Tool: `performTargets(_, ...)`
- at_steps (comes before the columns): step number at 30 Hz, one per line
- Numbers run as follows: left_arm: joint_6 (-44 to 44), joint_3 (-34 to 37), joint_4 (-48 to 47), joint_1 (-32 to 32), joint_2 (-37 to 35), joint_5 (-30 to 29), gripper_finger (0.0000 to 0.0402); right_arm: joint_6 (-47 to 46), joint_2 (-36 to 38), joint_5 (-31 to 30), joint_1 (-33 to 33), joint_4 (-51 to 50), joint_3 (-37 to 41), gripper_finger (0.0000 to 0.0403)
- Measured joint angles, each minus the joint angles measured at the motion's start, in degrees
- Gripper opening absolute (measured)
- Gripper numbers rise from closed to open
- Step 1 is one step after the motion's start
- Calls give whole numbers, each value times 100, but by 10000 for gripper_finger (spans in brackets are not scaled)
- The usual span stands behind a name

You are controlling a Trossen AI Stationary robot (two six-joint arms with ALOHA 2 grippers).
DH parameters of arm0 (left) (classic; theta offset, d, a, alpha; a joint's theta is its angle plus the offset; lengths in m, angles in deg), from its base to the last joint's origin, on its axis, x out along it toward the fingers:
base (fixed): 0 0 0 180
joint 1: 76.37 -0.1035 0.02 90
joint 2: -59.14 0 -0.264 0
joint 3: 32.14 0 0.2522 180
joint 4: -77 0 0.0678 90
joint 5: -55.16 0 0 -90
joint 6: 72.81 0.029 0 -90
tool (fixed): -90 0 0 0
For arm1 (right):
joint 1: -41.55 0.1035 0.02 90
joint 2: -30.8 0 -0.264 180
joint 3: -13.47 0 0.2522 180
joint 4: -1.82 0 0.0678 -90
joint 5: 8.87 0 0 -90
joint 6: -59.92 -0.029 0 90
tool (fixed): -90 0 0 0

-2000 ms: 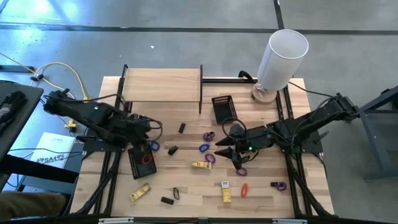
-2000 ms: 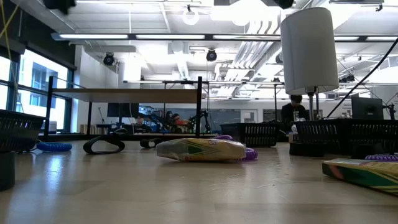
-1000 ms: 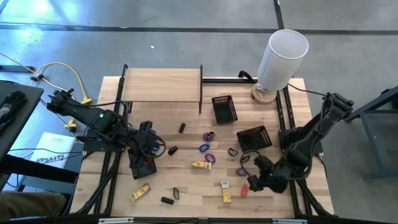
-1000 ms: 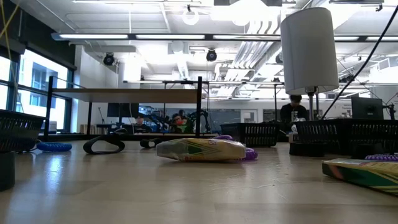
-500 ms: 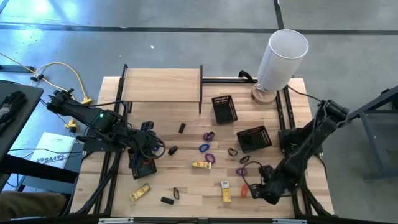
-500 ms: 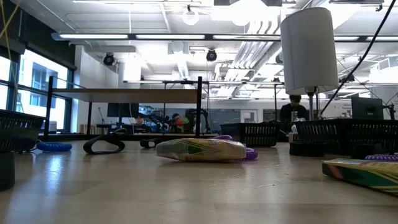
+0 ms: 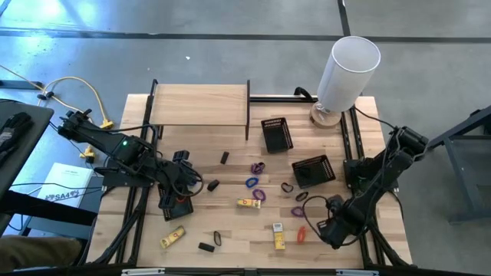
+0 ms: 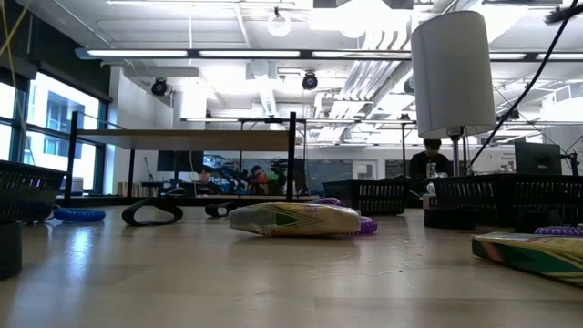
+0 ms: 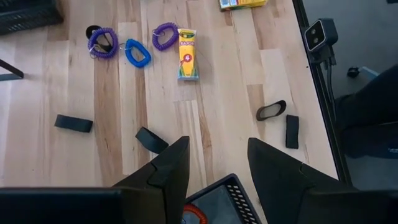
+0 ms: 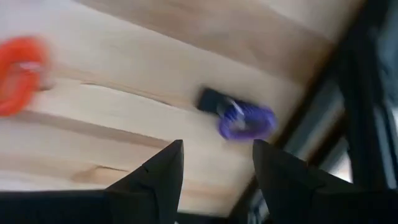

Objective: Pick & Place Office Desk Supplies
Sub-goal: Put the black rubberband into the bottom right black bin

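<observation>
The right gripper [image 7: 328, 228] hangs with jaws apart and empty near a purple loop [image 10: 246, 121] beside a red loop [image 10: 18, 74], while the left gripper [image 9: 217, 180] (also apart, empty) hovers over a tray [image 9: 231, 205].

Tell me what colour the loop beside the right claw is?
Red loop, clearest in the high view.

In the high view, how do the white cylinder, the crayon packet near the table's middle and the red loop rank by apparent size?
1. White cylinder, largest.
2. Crayon packet.
3. Red loop, only slightly smaller than the packet, so this order is unsure.
</observation>
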Motion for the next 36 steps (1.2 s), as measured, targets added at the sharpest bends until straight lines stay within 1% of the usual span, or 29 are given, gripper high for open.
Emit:
performTargets(3, -55, -1, 0, 0, -1, 0, 155, 915, 0, -439, -7, 20, 0, 181)
performTargets(9, -190, 0, 55, 0, 0, 2, 155, 2736, -199, -438, -7, 3, 0, 181)
performTargets(12, -249, 0, 77, 0, 2, 2, 155, 3373, -456, -51, -9, -3, 0, 181)
performTargets(16, -359, -1, 85, 0, 1, 9, 155, 4092, -910, 812, -136, 62, 0, 181)
performTargets(19, -442, 0, 83, 0, 1, 11, 155, 4558, -1207, 1156, -252, 76, 0, 181)
performTargets(22, -464, 0, 83, 0, 1, 12, 156, 4981, -1438, 1313, -401, 93, 0, 181)
performTargets(27, -464, 0, 108, -4, 0, 11, 156, 5606, -1591, 1366, -698, 87, 0, 181)
performTargets(36, -462, 0, 184, -4, 2, -17, 156, 6308, -1598, 1456, -1330, -10, 2, 181)
